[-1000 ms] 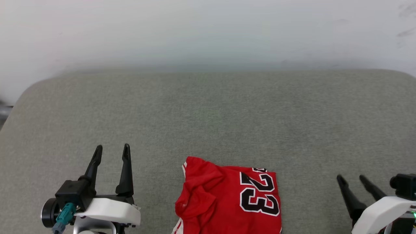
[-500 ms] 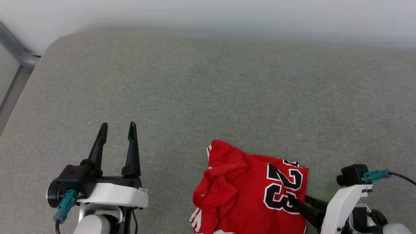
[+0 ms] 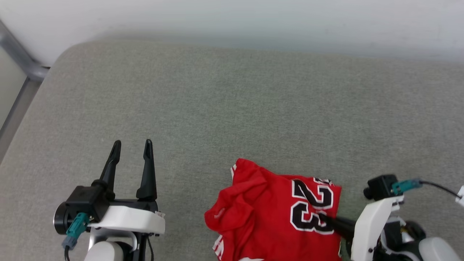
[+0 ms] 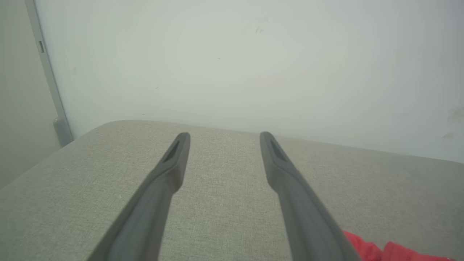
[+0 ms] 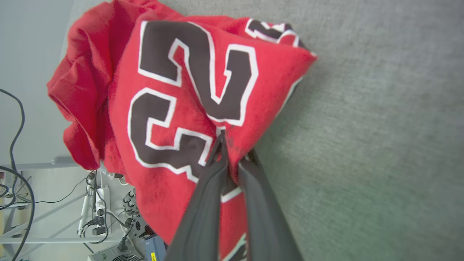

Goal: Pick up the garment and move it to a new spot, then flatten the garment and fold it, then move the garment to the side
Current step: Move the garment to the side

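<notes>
- Garment point(image 3: 261, 217), a red jersey-style T-shirt with a black, white-outlined "23", lies on the biggest thing in view: a broad grey-green woven cushioned surface point(image 3: 232, 108). It sits at the near edge, right of centre in the head view, and its lower part runs off the bottom of the picture.
- Plain white wall point(image 3: 232, 14) rises behind the surface. A grey metal frame bar point(image 3: 18, 54) slants down at the far left corner.
- The garment point(image 5: 163, 90) is bunched, not flat. Its left side is heaped into folds, the number faces up on its right side, and a bit of red-and-white stripe trim shows at its lower left.
- Left gripper point(image 3: 132, 142), two long dark fingers on a white-cased wrist, hovers over bare fabric well to the left of the garment. Its fingers are spread wide with nothing between them.
- From the left wrist view, the left gripper point(image 4: 224, 135) points toward the wall, and a scrap of the garment point(image 4: 391, 252) peeks in at the lower right.
- Right gripper point(image 3: 322, 216) reaches in from the right, fingertips on the number near the garment's right edge.
- In the right wrist view, the right gripper point(image 5: 235, 145) is pinched together on a fold of the red cloth.
- Teal cable plug point(image 3: 404, 186) sits on the right wrist.
</notes>
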{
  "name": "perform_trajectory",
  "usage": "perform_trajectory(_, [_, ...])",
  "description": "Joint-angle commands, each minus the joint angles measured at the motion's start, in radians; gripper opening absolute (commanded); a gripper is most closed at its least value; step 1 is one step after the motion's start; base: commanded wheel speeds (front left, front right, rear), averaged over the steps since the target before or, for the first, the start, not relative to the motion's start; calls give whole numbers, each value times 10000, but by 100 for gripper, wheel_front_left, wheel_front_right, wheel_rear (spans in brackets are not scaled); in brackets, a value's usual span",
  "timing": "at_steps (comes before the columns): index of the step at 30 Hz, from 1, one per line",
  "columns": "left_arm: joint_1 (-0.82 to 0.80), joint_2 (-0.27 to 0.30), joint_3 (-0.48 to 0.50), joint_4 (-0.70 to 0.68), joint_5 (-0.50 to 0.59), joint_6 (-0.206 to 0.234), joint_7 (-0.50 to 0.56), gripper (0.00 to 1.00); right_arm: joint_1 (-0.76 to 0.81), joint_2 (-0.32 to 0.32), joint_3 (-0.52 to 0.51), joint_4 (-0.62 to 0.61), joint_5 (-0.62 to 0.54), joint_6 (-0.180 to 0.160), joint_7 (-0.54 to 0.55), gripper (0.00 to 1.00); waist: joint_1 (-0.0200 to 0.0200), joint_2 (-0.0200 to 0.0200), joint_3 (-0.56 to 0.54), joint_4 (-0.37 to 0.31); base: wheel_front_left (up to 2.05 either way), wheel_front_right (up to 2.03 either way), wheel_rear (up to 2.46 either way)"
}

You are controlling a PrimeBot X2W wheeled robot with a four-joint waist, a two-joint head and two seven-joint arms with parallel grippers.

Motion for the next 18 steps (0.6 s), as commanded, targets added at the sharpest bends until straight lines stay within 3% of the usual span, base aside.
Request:
perform_trajectory(1, [128, -15, 47, 26, 52, -54, -21, 100, -239, -133, 4, -185, -129, -4, -103, 0, -1, 0, -186, -167, 0, 0, 0])
perform_trajectory(10, [607, -90, 144, -315, 317, -166, -23, 100, -895, -1206, 403, -2009, -1462, -4, 707, 0, -1, 0, -718, -1719, 0, 0, 0])
perform_trajectory(18, [462, -59, 59, -781, 503, -260, -21, 100, -1028, -1637, -123, -2311, -1697, -4, 1466, 0, -1, 0, -247, -3649, 0, 0, 0])
